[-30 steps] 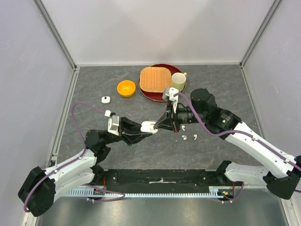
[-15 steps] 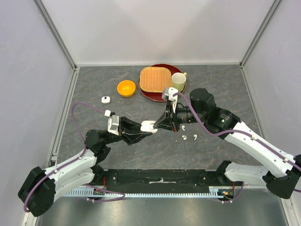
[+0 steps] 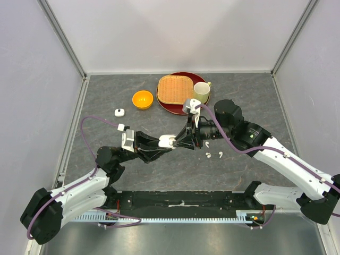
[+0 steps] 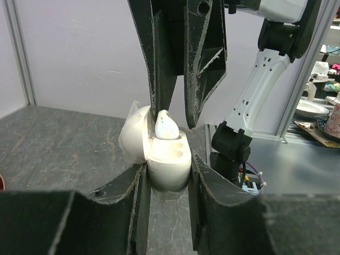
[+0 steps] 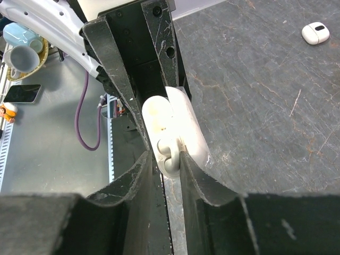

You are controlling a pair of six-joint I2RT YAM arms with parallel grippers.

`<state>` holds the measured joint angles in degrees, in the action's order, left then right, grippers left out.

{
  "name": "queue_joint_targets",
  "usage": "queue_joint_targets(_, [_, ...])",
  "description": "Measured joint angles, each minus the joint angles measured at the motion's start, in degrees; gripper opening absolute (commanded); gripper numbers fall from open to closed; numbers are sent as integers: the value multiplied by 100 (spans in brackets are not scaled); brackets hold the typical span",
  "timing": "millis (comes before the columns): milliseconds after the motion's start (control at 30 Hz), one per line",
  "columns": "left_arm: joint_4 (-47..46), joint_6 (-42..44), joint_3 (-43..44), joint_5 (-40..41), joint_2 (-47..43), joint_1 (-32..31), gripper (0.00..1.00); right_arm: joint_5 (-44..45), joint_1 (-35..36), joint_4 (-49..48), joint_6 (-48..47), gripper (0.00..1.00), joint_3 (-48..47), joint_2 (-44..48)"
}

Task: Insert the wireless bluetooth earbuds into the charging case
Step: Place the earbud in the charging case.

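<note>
Arms meet tip-to-tip; left fingers (image 4: 133,202) clamp charging case (image 4: 170,159); right fingers (image 4: 159,64) parted around earbud (image 4: 166,126)

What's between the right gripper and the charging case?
An earbud, standing in the open charging case, flanked by the right gripper; the left wrist view shows it.

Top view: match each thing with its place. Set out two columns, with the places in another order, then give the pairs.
Things
1 bowl
2 basket
3 open case
4 closed case

Places
A in the left gripper
B on the red plate
C left of the bowl, lying alone
D just left of the red plate

Pairs: 1-D, 2-B, 3-A, 4-C
</note>
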<state>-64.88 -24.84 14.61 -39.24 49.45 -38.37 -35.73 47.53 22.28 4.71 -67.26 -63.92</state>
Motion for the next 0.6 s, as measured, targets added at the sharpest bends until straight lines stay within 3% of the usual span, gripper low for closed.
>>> queue_joint_targets(100, [0, 2, -2, 11, 0, 0, 2, 0, 0, 0, 4, 33, 0, 0])
queue_joint_targets(267, [-2, 2, -33, 13, -26, -2, 2, 22, 0, -7, 44, 21, 0, 0])
queue_joint_targets(600, [0, 2, -46, 17, -63, 0, 2, 57, 0, -79, 170, 6, 0, -70])
